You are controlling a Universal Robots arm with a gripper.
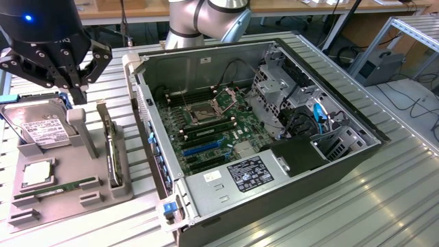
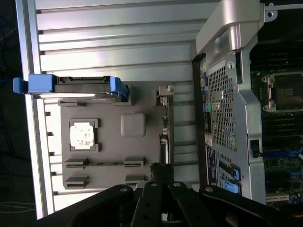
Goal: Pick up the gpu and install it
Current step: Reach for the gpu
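Observation:
The gpu [image 1: 111, 146] stands on its long edge in a slot of the grey holder [image 1: 65, 203], its silver bracket [image 1: 103, 110] at the far end. In the wrist view the gpu [image 2: 164, 125] is a thin dark strip along the holder's edge. My gripper [image 1: 77, 95] hangs above the holder's far end, a little to the exterior view's left of the bracket. Its fingers are shut with nothing between them. Seen from the wrist, the gripper [image 2: 158, 171] tips line up with one end of the card. The open computer case [image 1: 329, 170] lies to the exterior view's right, its motherboard [image 1: 205, 128] exposed.
On the holder, a hard drive [image 1: 40, 128] in a blue caddy [image 2: 71, 86] stands upright beside the gripper. A CPU [image 1: 36, 176] lies flat and a green RAM stick [image 1: 58, 188] stands on its long edge. The case wall [image 1: 147, 128] rises close beside the gpu. The table top [image 1: 357, 216] is ribbed metal.

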